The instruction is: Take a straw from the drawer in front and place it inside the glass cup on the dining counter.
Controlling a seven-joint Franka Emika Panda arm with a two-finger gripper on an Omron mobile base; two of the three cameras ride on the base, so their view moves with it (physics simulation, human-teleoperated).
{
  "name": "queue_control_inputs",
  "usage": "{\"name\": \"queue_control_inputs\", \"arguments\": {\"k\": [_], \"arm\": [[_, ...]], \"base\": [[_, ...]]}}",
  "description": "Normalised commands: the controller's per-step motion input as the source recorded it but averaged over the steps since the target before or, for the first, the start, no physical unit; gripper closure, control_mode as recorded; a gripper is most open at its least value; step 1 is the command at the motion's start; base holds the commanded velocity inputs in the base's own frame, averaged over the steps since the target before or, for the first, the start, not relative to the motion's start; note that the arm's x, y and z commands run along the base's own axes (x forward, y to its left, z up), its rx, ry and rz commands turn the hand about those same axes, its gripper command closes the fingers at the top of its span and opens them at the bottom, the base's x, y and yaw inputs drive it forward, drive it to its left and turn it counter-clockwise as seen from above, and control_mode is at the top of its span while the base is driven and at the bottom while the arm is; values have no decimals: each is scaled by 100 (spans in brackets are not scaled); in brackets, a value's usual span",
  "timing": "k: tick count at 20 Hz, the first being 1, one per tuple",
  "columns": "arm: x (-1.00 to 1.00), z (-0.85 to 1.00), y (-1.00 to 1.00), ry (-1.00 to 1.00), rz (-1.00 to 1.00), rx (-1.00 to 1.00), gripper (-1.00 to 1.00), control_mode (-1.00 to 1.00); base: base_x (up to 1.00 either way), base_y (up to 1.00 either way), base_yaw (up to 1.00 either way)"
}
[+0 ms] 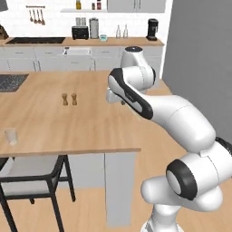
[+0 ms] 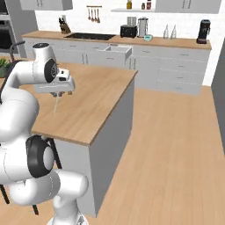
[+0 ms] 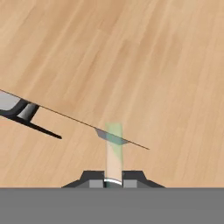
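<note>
One bent arm (image 2: 26,101) over the dining counter (image 2: 94,99), jaws pointing down, pinching the straw (image 2: 56,104) upright

The dining counter (image 1: 90,131) carries the glass cup (image 1: 10,136) and two small shakers (image 1: 69,99).

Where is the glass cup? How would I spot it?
Find the big island with the light wood top, the dining counter. The glass cup stands by its near edge at the far left, above the stool. It is see-through, unlike the two small brown shakers mid-counter.
</note>
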Motion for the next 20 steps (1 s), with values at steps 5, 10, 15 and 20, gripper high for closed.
{"name": "queue_control_inputs", "arguments": {"k": [5, 10, 15, 20], "arm": [[0, 0, 0, 0, 0, 0, 100, 100], [0, 0, 0, 0, 0, 0, 100, 100], [0, 0, 0, 0, 0, 0, 100, 100], [0, 0, 0, 0, 0, 0, 100, 100]], "base": [[-28, 100, -46], [-39, 100, -43], [-47, 100, -39], [-16, 95, -16]]}}
